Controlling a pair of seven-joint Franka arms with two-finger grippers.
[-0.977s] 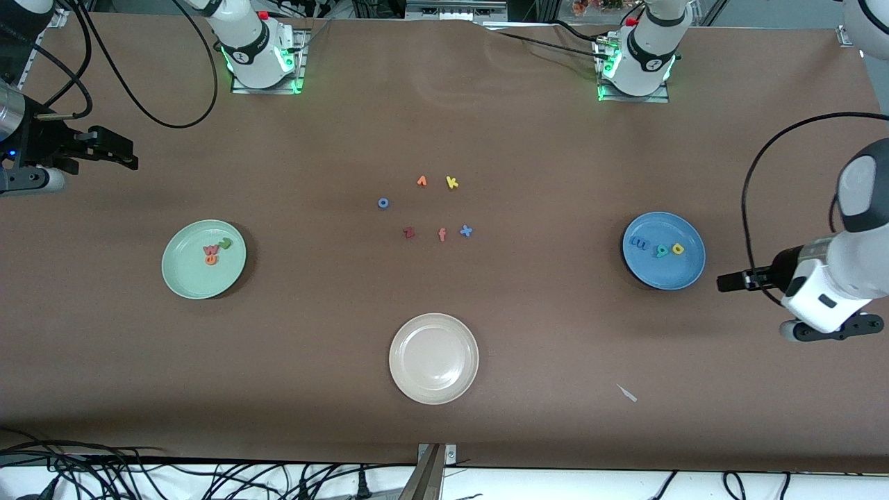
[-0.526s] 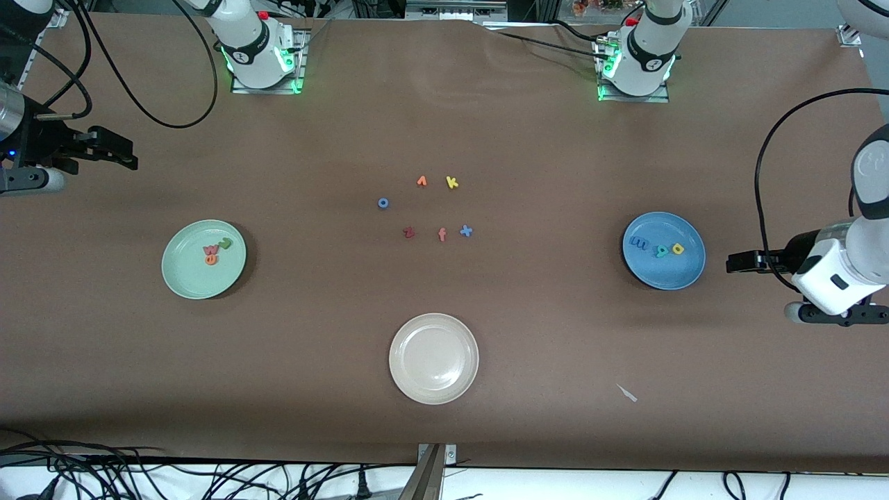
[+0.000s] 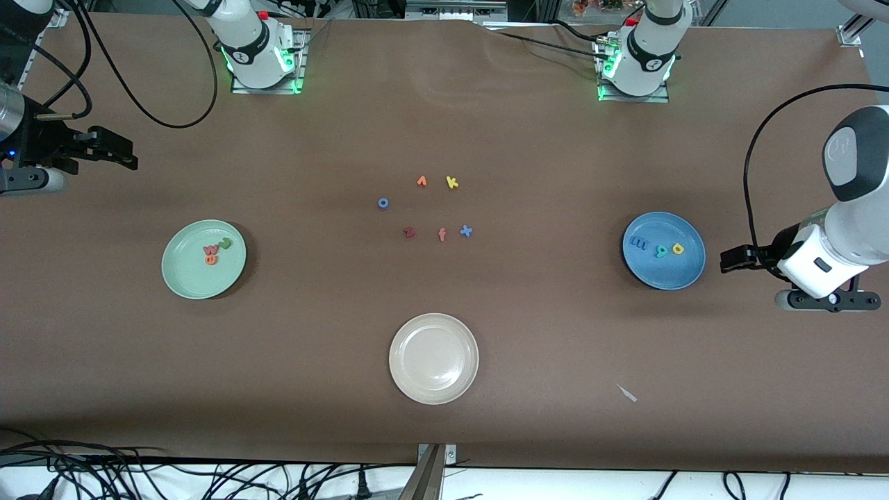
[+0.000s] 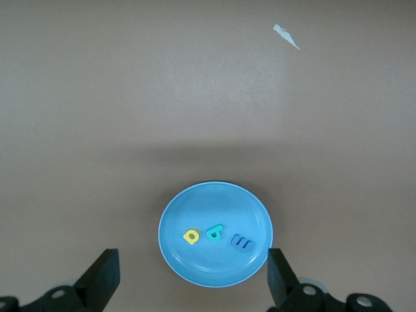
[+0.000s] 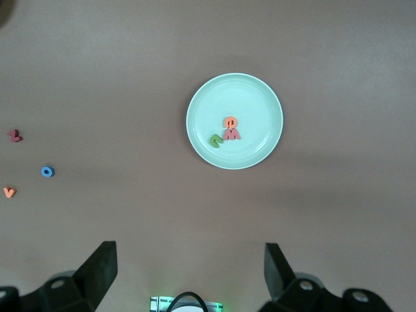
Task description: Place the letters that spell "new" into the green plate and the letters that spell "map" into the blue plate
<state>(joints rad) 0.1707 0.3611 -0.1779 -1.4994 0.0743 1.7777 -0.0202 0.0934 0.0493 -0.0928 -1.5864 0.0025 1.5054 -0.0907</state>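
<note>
"new" letters (image 3: pixel 215 251) in the green plate (image 3: pixel 182 278), "map" letters (image 3: pixel 657 248) in the blue plate (image 3: pixel 663 276); left pincer (image 3: pixel 729 260) beside it, fingers apart; right pincer (image 3: pixel 118 153) over the counter (image 3: pixel 444 104), fingers apart

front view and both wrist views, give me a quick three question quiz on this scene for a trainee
1. True or false: the blue plate holds three letters.
2. Which plate has nothing on it? A) the green plate B) the cream-white plate C) the blue plate
3. Fill in: the number of loose letters lying on the table between the plates is ___.

Key:
1. True: the blue m, the teal p and the yellow a lie in it.
2. B. The green plate holds the olive-green n, the orange e and the salmon-pink w.
3. Six.

Both the left pincer and the right pincer are open and hold nothing.
</note>
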